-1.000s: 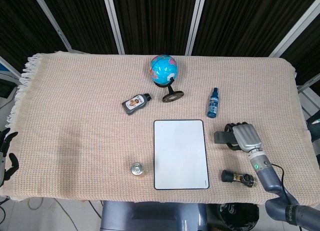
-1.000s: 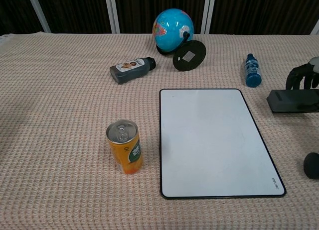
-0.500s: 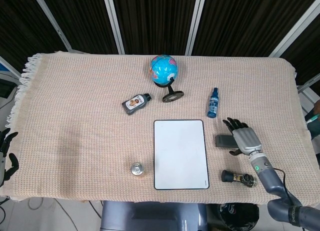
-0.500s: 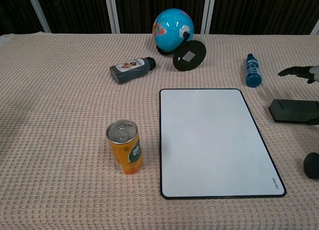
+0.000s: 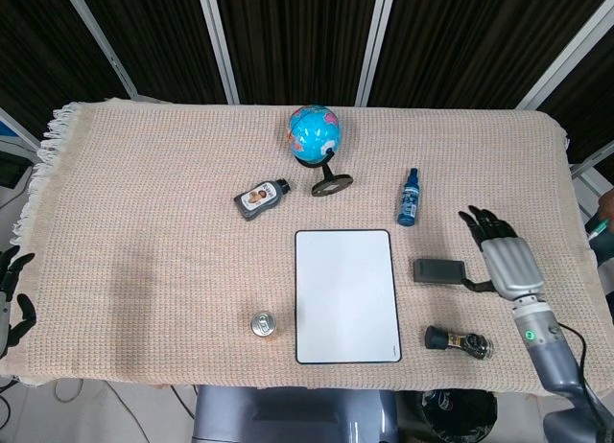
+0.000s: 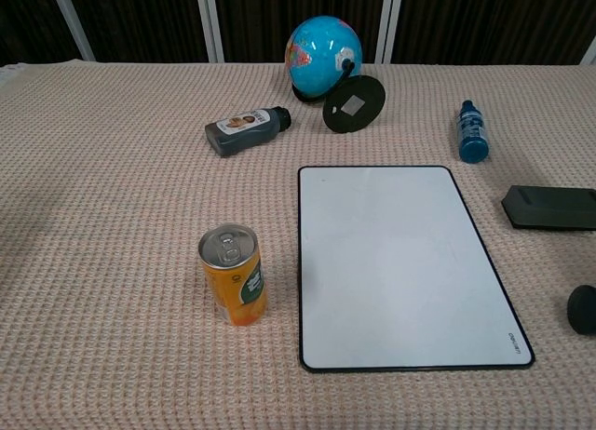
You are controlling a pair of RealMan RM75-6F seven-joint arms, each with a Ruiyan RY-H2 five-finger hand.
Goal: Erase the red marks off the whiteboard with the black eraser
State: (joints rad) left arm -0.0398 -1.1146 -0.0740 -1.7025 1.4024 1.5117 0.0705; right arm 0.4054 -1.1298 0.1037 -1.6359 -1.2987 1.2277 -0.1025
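Note:
The whiteboard point(image 5: 346, 295) point(image 6: 402, 263) lies flat near the table's front edge, its white face showing no red marks. The black eraser point(image 5: 439, 270) point(image 6: 551, 208) lies on the cloth just right of the board, with nothing holding it. In the head view my right hand point(image 5: 507, 261) hovers to the right of the eraser, fingers spread and apart from it; the chest view does not show it. My left hand point(image 5: 11, 294) hangs off the table's left edge, fingers apart and empty.
An orange can point(image 5: 264, 324) point(image 6: 233, 274) stands left of the board. Behind it lie a dark bottle point(image 5: 261, 197) point(image 6: 244, 130), a globe on a stand point(image 5: 315, 134) point(image 6: 324, 49) and a blue spray bottle point(image 5: 410, 198) point(image 6: 472, 132). A small dark bottle point(image 5: 459, 341) point(image 6: 584, 309) lies front right.
My right hand let go of the eraser, opened its fingers and drew away to the right, leaving the chest view. The eraser stays on the cloth.

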